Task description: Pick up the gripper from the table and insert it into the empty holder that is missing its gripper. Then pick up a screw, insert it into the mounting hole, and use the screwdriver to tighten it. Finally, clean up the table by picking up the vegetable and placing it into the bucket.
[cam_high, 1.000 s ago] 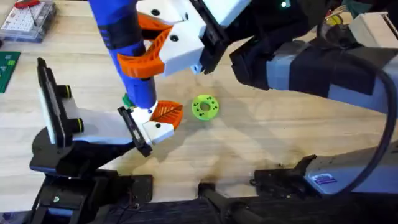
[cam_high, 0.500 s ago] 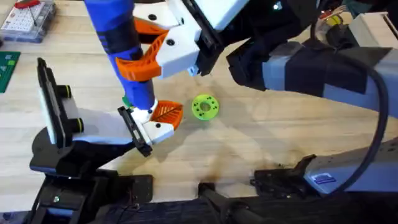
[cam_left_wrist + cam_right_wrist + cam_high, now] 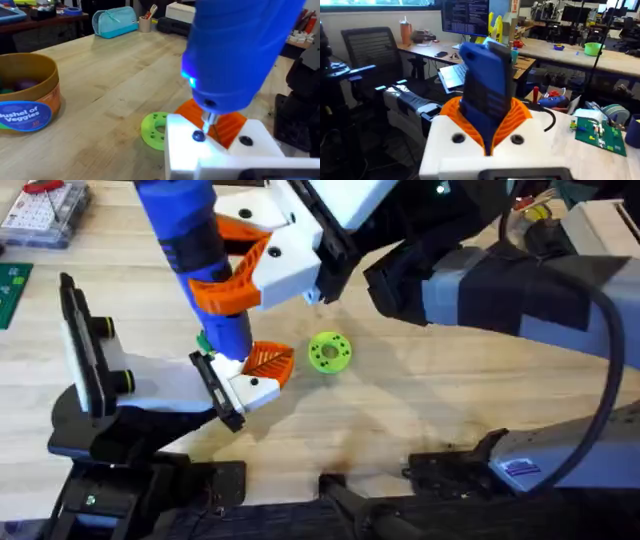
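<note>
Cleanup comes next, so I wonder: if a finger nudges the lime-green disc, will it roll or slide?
The lime-green disc lies flat on the table, so it would likely slide, not roll. It looks like rigid plastic with holes, probably light. Tipped onto its edge, it might roll.

Bright, even light from above on the wood surface (image 3: 430, 410); shadows soft and faint, w/ a darker patch under the black stand (image 3: 120, 430). Overhead view: the right arm (image 3: 500, 280) close to the lens looks large and blurred. Left wrist view: the screwdriver (image 3: 240, 50) is out of focus, small blue LED glow on its body; background soft. Right wrist view: room behind fairly sharp, windows bright.
</note>
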{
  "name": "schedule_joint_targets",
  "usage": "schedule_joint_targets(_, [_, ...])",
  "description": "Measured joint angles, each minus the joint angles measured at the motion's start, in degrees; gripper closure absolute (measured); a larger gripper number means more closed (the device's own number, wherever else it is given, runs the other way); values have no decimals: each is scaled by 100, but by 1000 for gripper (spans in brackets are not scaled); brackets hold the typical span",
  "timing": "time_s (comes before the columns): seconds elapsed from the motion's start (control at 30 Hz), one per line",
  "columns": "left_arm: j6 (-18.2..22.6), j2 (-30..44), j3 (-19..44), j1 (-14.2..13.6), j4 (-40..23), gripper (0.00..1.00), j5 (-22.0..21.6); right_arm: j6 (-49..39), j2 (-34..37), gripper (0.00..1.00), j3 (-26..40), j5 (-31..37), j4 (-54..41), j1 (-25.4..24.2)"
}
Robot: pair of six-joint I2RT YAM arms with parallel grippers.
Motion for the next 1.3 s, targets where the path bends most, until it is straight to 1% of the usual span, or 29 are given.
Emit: schedule_joint_targets(1.3, [0, -1, 0, 0, 1, 997, 0, -296, 0, 976, -2, -66, -131, 0])
